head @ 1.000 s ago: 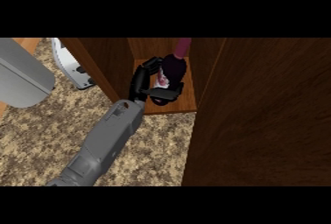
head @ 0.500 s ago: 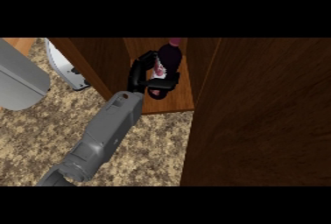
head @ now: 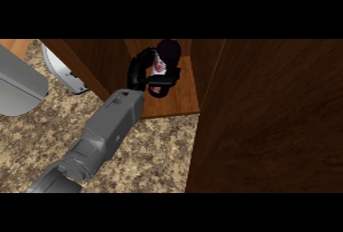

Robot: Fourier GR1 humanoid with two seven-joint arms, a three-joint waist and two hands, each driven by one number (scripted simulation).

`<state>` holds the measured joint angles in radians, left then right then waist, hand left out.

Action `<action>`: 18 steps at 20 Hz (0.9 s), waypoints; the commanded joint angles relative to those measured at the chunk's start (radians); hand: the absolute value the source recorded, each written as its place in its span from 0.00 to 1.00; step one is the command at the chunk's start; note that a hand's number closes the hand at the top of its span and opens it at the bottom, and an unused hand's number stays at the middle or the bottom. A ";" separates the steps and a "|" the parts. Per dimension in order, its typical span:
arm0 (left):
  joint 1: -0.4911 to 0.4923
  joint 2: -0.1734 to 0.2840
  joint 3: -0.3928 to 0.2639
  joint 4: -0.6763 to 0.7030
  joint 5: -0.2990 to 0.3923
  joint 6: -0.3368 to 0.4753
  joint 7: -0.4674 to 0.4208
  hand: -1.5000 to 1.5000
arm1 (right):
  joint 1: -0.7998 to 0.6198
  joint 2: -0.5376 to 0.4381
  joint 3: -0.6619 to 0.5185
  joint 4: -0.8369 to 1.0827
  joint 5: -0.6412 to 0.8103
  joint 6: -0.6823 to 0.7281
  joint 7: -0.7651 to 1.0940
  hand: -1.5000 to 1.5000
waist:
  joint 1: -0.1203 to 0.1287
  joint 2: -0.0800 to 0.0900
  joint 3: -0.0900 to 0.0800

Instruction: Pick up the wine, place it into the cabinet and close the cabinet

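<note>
Robot hand (head: 146,72) on my one visible arm is curled round the wine (head: 163,63), holding it inside the open cabinet (head: 167,102), just above its wooden shelf floor. Can't really say which arm it is, guessing left since it comes in from the lower left. Table (head: 147,154) is a speckled brown granite top running up to the cabinet. Cabinet door (head: 268,118) hangs open right of the wine. Some grey rounded thing (head: 20,86) sits left of the cabinet, plus a pale curved object (head: 64,72) beside it.
</note>
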<state>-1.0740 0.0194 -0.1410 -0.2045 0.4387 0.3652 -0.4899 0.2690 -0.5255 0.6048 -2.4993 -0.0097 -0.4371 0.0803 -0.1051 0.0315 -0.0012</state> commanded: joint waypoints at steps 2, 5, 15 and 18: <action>-0.032 0.037 0.006 0.055 -0.019 0.007 -0.035 1.00 | 0.052 -0.012 0.028 -0.128 -0.054 0.023 0.012 0.00 | -0.013 0.002 0.000; -0.054 0.045 -0.004 0.077 -0.037 0.029 -0.041 0.00 | 0.062 -0.025 0.009 -0.154 -0.057 0.023 0.036 0.00 | -0.016 0.002 0.000; -0.095 0.067 0.001 0.135 -0.056 0.143 -0.061 0.00 | 0.067 -0.005 0.036 -0.110 -0.049 0.046 -0.020 0.00 | -0.024 0.008 -0.001; -0.087 0.077 0.012 0.122 -0.047 0.091 -0.083 0.00 | 0.091 -0.022 0.013 -0.139 -0.064 0.052 -0.016 0.00 | -0.021 0.004 -0.001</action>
<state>-1.1586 0.0710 -0.1401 -0.0785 0.3865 0.4838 -0.5558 0.3069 -0.5272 0.6101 -2.4957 -0.0228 -0.3894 0.0145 -0.1294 0.0393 -0.0025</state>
